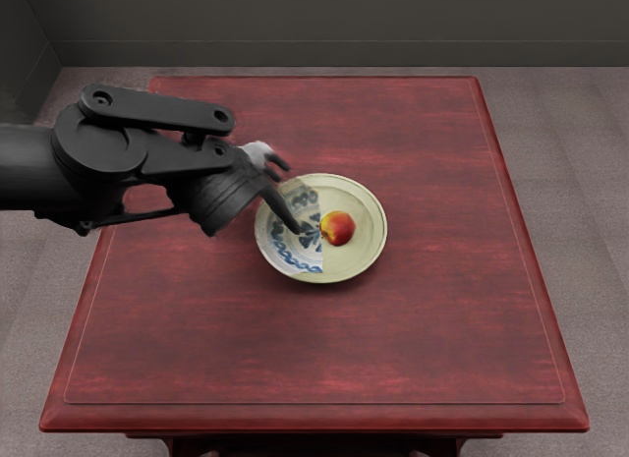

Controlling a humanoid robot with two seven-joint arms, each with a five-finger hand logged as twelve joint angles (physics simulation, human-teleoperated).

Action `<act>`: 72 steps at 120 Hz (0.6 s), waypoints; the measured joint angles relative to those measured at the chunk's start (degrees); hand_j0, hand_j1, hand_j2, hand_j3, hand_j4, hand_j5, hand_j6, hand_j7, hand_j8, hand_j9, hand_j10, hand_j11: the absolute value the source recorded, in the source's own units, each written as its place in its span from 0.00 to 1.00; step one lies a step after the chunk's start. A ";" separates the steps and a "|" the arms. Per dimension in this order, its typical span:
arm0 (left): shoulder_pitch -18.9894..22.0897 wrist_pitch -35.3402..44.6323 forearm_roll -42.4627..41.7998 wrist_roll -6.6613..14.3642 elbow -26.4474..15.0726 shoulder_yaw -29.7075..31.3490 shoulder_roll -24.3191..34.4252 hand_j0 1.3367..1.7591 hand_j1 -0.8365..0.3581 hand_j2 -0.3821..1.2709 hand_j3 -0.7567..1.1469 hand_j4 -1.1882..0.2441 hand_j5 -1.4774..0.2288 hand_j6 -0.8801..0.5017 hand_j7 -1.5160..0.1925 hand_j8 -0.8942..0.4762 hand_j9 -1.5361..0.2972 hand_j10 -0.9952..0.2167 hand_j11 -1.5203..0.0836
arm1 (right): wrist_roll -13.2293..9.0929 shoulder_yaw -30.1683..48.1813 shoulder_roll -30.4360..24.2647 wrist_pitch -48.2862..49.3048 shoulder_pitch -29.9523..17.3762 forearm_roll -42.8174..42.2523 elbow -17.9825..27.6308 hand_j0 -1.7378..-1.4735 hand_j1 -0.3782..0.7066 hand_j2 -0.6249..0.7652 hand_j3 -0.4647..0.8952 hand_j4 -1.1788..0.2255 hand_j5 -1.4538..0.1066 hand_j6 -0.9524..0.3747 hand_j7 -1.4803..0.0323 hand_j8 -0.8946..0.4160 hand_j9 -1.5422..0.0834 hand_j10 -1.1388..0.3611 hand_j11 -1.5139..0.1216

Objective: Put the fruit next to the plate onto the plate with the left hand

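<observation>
A small red and yellow fruit (337, 227) lies inside the cream plate (366, 257) with a blue pattern, near the plate's middle. My left hand (278, 187) hovers over the plate's left rim, just left of the fruit and apart from it. Its fingers (285, 213) are spread and loose, holding nothing, one dark finger pointing down toward the plate. The left arm comes in from the picture's left edge. The right arm does not show.
The plate rests a little left of the middle of a dark red wooden table (324, 349) with a raised border. Grey floor surrounds the table on all sides.
</observation>
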 joint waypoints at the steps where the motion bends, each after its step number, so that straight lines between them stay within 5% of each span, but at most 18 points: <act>1: 1.19 0.00 0.96 0.00 -0.03 -0.94 0.93 0.76 0.72 0.27 0.40 0.64 0.65 0.44 0.68 0.45 0.64 0.59 0.72 | 0.00 0.00 0.00 0.00 0.00 0.00 0.00 0.30 0.07 0.44 0.34 0.81 0.90 0.69 0.95 0.65 0.92 0.73 0.90; 26: 18.58 -4.55 19.57 0.00 -3.08 -24.66 18.76 0.76 0.74 0.27 0.40 0.65 0.67 0.45 0.69 0.46 0.66 0.61 0.74 | 0.00 0.00 0.00 0.00 -0.02 0.00 0.00 0.30 0.07 0.44 0.34 0.81 0.90 0.69 0.95 0.65 0.92 0.73 0.90; 44: 35.60 -28.04 22.29 0.00 -4.22 -43.73 26.21 0.76 0.74 0.26 0.40 0.65 0.67 0.46 0.70 0.47 0.66 0.61 0.74 | 0.00 0.00 0.00 0.00 -0.02 0.00 0.00 0.30 0.07 0.44 0.34 0.81 0.90 0.69 0.95 0.65 0.92 0.73 0.90; 54: 48.99 -43.05 22.74 0.00 -4.44 -57.01 26.39 0.76 0.74 0.26 0.40 0.65 0.67 0.46 0.70 0.47 0.66 0.61 0.74 | 0.00 0.00 0.00 0.00 -0.01 0.00 0.00 0.30 0.07 0.44 0.34 0.81 0.90 0.69 0.95 0.65 0.92 0.73 0.90; 72: 63.91 -63.09 22.10 -0.03 -4.43 -78.79 25.67 0.76 0.74 0.26 0.40 0.65 0.67 0.45 0.69 0.47 0.66 0.61 0.74 | 0.00 0.00 0.00 0.00 -0.01 -0.01 0.00 0.30 0.07 0.44 0.34 0.81 0.90 0.69 0.95 0.65 0.92 0.73 0.90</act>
